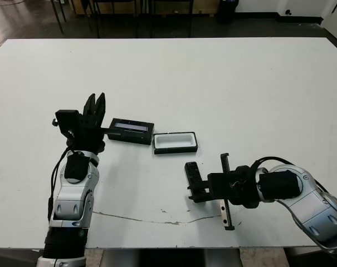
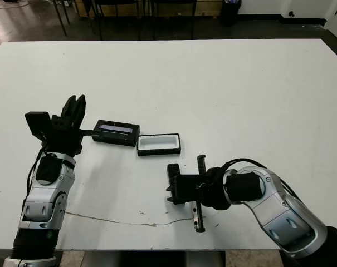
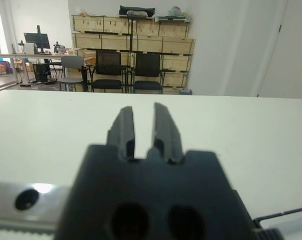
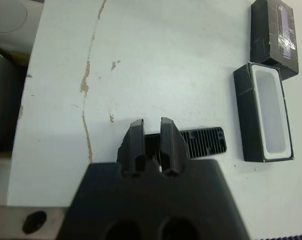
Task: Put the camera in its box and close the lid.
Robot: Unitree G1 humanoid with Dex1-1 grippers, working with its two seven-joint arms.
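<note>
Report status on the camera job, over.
Left gripper empty, slightly open, beside lid. Right gripper at camera, grip unconfirmed. Box empty, lid off. Nothing between camera and box.

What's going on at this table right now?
A two-armed robot is packing a camera away. The right end effector appears to grip one end of the black ribbed camera near the table's front edge. The box sits open and empty on the table, with the lid lying beside it, not yet on. The left end effector is beside the lid, holding nothing.
</note>
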